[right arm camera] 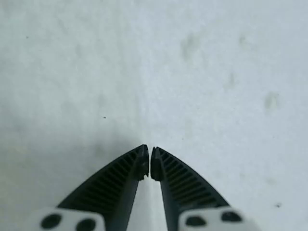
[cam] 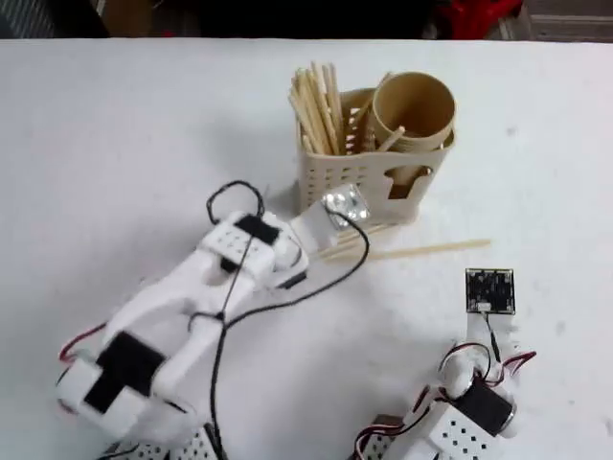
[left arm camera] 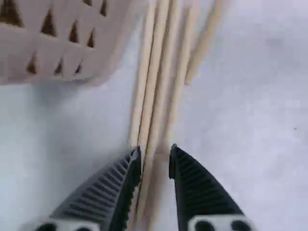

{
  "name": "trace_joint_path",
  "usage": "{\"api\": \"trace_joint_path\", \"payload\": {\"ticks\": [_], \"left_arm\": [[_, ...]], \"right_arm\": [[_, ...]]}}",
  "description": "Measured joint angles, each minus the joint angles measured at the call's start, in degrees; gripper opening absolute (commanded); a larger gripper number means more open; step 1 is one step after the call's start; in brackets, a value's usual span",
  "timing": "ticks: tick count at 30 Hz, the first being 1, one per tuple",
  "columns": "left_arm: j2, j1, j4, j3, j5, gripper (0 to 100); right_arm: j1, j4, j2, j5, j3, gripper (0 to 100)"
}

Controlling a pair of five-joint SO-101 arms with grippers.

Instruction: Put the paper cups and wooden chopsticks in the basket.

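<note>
The left gripper (left arm camera: 154, 156) is squeezing in close, with only a thin gap. A few chopsticks (left arm camera: 159, 86) are lying in that gap, and the jaws are hugging them on both sides. The gripper is holding them near one end. The sticks are lying flat on the white table (left arm camera: 250, 120), side by side, just beside the bottom edge of the basket (left arm camera: 57, 43).

Seen from above, these loose sticks are lying at 6 o'clock from the basket, with their far ends pointing toward 3 o'clock. The paper cups (cam: 414, 110) are sitting inside the basket on its 3 o'clock side. A bunch of standing chopsticks (cam: 316, 105) is poking up on its 9 o'clock side.

The right gripper (right arm camera: 148, 161) is pinching nothing. Its tips are almost touching, and it is hanging over bare table, down at 5 o'clock from the basket.

I think the sticks are very light, thin, hard and smooth. They are probably rolling and sliding easily, so a few held together may be fanning out or slipping. Holding them nearer the middle looks safer, so they are not tipping. The cups look light and easy to squash, so a soft grip on the rim looks best.

I am not finding any words or labels that I can read on the basket, cups or sticks.
</note>
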Motion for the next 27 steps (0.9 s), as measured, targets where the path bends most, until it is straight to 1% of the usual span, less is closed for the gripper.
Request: {"api": "trace_joint_path", "payload": {"ticks": [4,8,17,20,24,27], "left_arm": [[8.4,-0.4,3.5,-6.1,-1.3,12],[12.0,-0.4,7.7,-10.9,-2.2,12],[12.6,-0.4,8.7,-11.8,-2.2,12],[12.7,-0.5,10.7,-12.5,-2.3,12],[12.7,-0.5,11.3,-12.5,-2.4,12],[12.7,-0.5,11.9,-12.6,-4.8,12]], "right_arm": [[0.0,0.0,0.0,0.0,0.0,2.4],[0.0,0.0,0.0,0.0,0.0,2.4],[0.0,0.0,0.0,0.0,0.0,2.4],[0.0,0.0,0.0,0.0,0.0,2.4],[0.0,0.0,0.0,0.0,0.0,2.4],[0.0,0.0,0.0,0.0,0.0,2.4]]}}
